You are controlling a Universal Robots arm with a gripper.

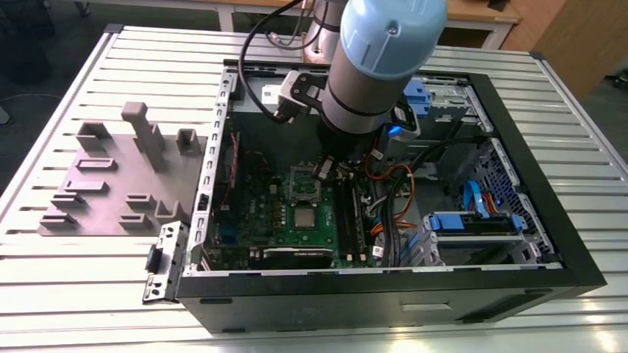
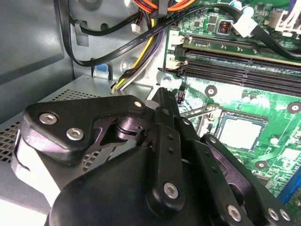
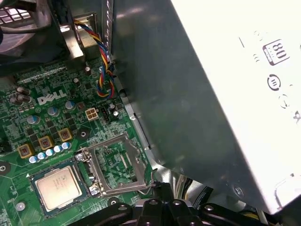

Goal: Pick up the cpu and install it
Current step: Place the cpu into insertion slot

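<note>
Silver cpu (image 3: pixel 57 187) apparently seated, socketed.

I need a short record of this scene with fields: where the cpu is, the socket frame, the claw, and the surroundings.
cpu: lies flat in the socket on the motherboard, metal top up
frame: swung open beside the cpu
claw: inside the case, above the board near the socket, holding nothing visible; shut
fixture: grey, on the table at the exterior view's left

One cpu (image 3: pixel 57 187), one motherboard (image 1: pixel 263 213), one computer case (image 1: pixel 393 294), one fixture plate (image 1: pixel 108 187).
</note>
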